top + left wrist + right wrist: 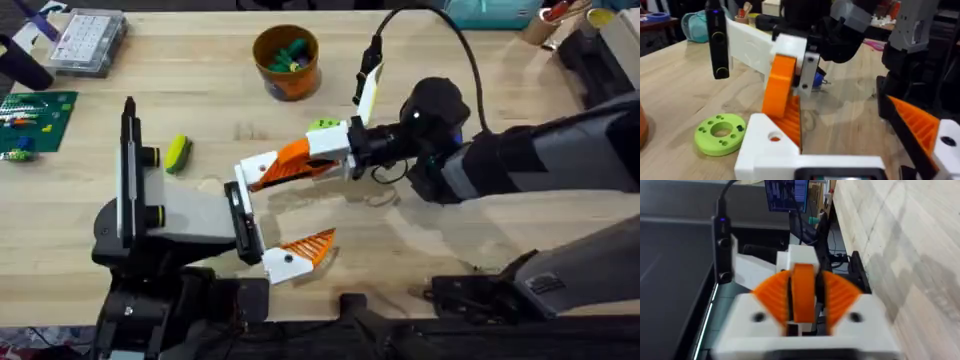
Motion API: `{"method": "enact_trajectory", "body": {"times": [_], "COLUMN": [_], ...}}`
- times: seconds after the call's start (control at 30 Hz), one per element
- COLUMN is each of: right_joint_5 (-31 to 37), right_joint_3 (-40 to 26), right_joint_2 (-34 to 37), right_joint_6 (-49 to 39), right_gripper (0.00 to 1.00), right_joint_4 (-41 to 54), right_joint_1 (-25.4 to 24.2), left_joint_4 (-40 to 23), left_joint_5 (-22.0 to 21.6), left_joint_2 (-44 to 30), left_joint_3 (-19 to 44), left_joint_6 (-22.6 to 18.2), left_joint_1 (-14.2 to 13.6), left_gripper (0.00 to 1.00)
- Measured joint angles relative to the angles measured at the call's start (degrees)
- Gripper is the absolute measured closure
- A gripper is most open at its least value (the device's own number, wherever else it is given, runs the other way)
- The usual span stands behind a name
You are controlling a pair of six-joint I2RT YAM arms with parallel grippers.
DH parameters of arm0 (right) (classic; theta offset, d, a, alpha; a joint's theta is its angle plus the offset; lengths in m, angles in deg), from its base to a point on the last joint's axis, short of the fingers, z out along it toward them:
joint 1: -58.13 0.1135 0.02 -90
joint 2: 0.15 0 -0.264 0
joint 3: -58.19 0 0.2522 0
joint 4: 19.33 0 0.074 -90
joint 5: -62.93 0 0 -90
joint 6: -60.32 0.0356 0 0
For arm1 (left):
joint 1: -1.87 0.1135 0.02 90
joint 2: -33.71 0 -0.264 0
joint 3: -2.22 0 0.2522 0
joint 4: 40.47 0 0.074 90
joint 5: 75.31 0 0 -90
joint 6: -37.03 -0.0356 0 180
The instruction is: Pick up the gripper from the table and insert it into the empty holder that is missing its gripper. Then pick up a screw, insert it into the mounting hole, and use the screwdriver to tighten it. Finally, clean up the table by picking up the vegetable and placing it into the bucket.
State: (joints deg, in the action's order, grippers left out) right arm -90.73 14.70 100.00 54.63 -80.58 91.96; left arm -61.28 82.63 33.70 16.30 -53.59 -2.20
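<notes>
The gripper point(290, 160) is an orange ribbed finger with a white base, held level above the table point(420, 60) by my right gripper point(335, 148), which is opening to let it go. The right wrist view shows the two ribbed pads point(772, 297) parting on either side of its orange body point(802, 297). Its white base point(770, 145) sits at the far end of my left gripper's rail; I cannot tell whether it is seated. My left gripper point(285, 210) stands open, its own orange finger point(310, 246) nearer the front edge. The vegetable point(178, 153) lies left of it. The bucket point(287, 60) stands behind. A dark blue pen shape at the far left corner may be the screwdriver point(22, 62).
A lime-green disc point(720, 132) lies on the wood beside the held finger. A clear parts box point(88, 40) and a green board point(35, 120) sit at the far left. The bucket holds several small coloured pieces. Cables trail behind the right arm.
</notes>
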Motion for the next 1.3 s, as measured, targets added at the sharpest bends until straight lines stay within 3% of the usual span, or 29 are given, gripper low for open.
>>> {"method": "enact_trajectory", "body": {"times": [0.1,0.17,0.77,1.0,1.17,1.3], "right_joint_5": [0.2,0.3,0.4,0.4,0.4,-0.6], "right_joint_3": [0.0,0.0,0.0,0.0,-0.3,-1.0], "right_joint_2": [0.6,0.6,0.6,-3.9,-10.7,-14.3], "right_joint_6": [0.0,-0.2,-0.1,-0.5,-4.9,-12.3], "right_gripper": [0.137,0.017,0.007,0.007,0.008,0.007], "right_joint_4": [0.1,0.1,0.1,1.7,13.8,29.3], "right_joint_1": [0.5,0.6,0.1,-5.9,-11.5,-15.1], "left_joint_4": [0.0,-0.1,-0.1,-0.1,-0.1,-0.1], "left_joint_5": [0.3,0.4,0.4,0.4,0.4,0.4], "left_joint_2": [0.0,0.0,0.0,0.0,0.0,0.0], "left_joint_3": [0.0,0.0,0.0,0.0,0.0,0.0], "left_joint_6": [-0.1,-0.1,-0.1,-0.1,-0.1,-0.1], "left_joint_1": [-0.2,-0.2,-0.2,-0.2,-0.2,-0.2], "left_gripper": [0.010,0.010,0.010,0.010,0.010,0.010]}}
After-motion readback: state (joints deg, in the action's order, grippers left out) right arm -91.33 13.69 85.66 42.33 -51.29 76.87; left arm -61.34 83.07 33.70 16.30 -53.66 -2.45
